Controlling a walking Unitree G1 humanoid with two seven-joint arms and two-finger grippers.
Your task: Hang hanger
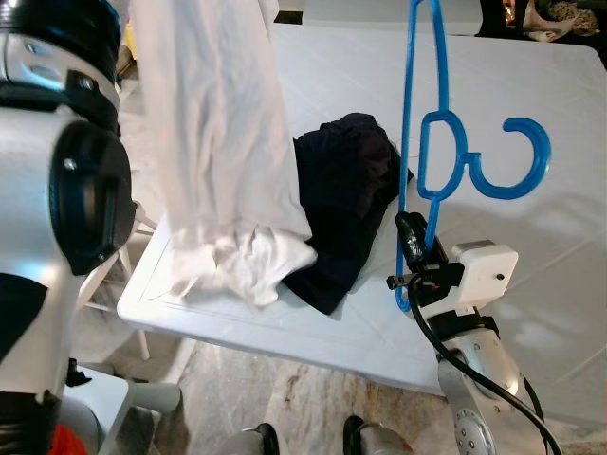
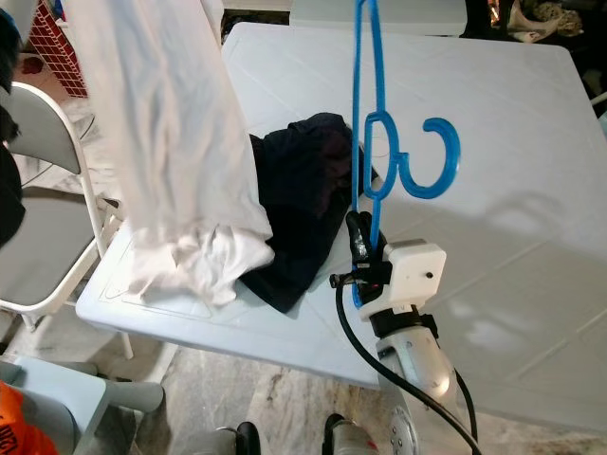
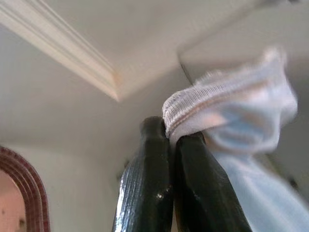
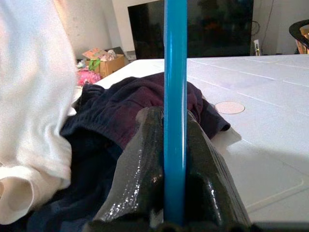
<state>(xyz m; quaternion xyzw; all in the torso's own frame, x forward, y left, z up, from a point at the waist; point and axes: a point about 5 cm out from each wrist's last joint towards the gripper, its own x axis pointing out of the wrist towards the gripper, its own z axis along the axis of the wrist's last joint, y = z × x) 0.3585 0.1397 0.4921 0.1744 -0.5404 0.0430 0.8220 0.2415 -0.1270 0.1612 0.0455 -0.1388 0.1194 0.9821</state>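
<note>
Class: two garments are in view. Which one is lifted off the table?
The white garment, pinched by the left gripper, hangs up; the dark garment lies flat on the table.

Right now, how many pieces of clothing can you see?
2: a white garment held up by the left gripper, its end on the table; a dark garment beside it. More may lie underneath.
</note>
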